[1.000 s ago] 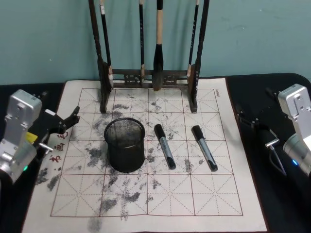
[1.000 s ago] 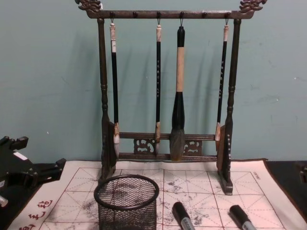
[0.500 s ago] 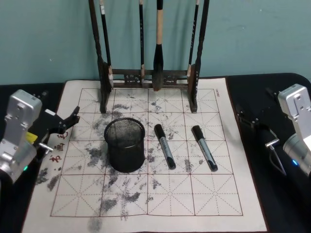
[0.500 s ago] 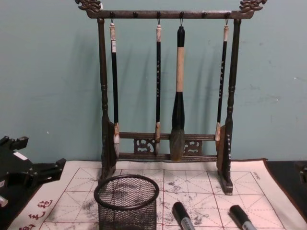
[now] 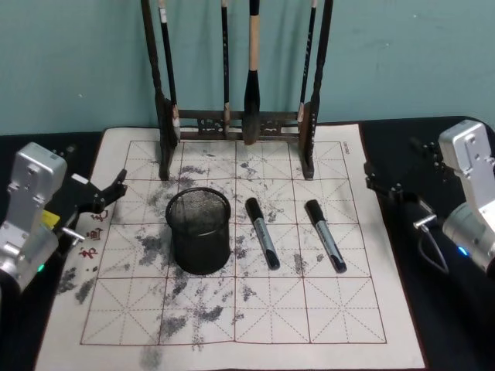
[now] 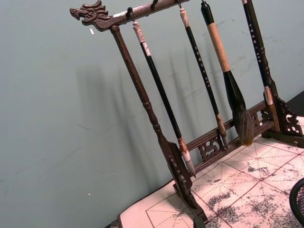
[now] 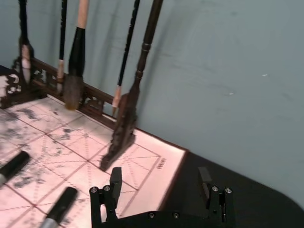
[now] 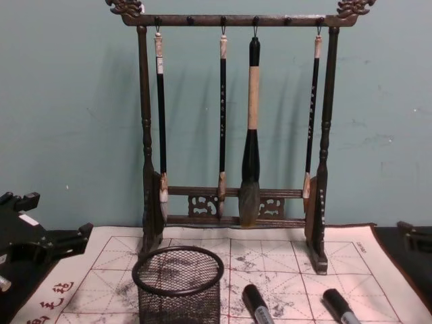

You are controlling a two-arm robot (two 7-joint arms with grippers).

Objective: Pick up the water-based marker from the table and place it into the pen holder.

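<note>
- Right gripper (image 7: pixel 160 183): two black fingers (image 7: pixel 115 179) spread wide, nothing between them. It hovers over the black tabletop (image 5: pixel 456 340), just off the right edge of the mat, apart from both markers.
- Left gripper (image 8: pixel 54 217): black fingers (image 8: pixel 75 235) spread apart, holding nothing. It hangs at the left margin of the mat, beside the red printed characters.
- Small black wire-mesh cylindrical pen holder (image 5: pixel 199 249): upright on the mat, left of centre, in front of the rack's left foot. Nothing is seen in it through the mesh.
- First marker (image 5: pixel 262 233), black cap with a grey labelled barrel: lies flat on the mat just right of the pen holder, not touching it.
- Second marker (image 5: pixel 326 235), same make: lies flat further right, roughly parallel to the first with a gap between them.
- White calligraphy mat (image 5: pixel 271 309): red practice grid, heavily blotched with grey-black ink, and covering the middle of the tabletop.
- Tall dark wooden brush rack (image 8: pixel 233 192): carved dragon-head ends, standing at the far edge of the mat.
- Four calligraphy brushes (image 8: pixel 251 135): hang from the rack's top rail, the third from the left being the thickest.
- Plain teal wall (image 5: pixel 77 62): directly behind the rack.
</note>
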